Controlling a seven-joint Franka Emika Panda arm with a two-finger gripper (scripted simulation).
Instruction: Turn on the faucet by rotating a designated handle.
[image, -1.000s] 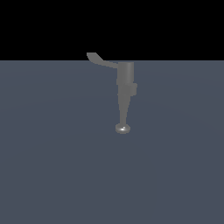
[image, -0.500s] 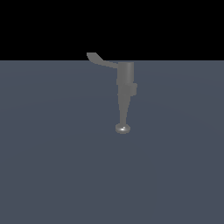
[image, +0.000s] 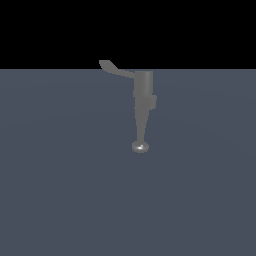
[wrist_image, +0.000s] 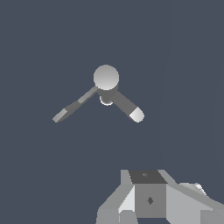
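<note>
The faucet (image: 143, 100) stands on the flat slate-grey counter (image: 60, 200), its thick cylinder at one end, a collar partway along, then a thin tapered stem ending in a rounded shiny knob (image: 140, 147). The handle (image: 115, 70) branches sideways from the thick cylinder end toward the exterior view's left, a thin curved lever with a flattened paddle tip.

In the wrist view the faucet (wrist_image: 106, 78) is seen end-on: a pale round cap with two arms spreading from beneath it. One is the thin handle (wrist_image: 72, 109) with its flat tip; the other is a thicker bar (wrist_image: 127, 107) with a pale rounded end.

The end effector (wrist_image: 151, 199) shows only in the wrist view, as a grey and white blocky body at the edge of the frame. The faucet lies ahead of it and well apart, with bare counter between them; nothing touches. The handle's paddle tip sits farther off to one side of the end effector's line than the faucet's cap does.

The fingertips are cut off by the frame, so how far the end effector is open cannot be told; it seems to have hold of nothing, since the faucet stands clear of it.
</note>
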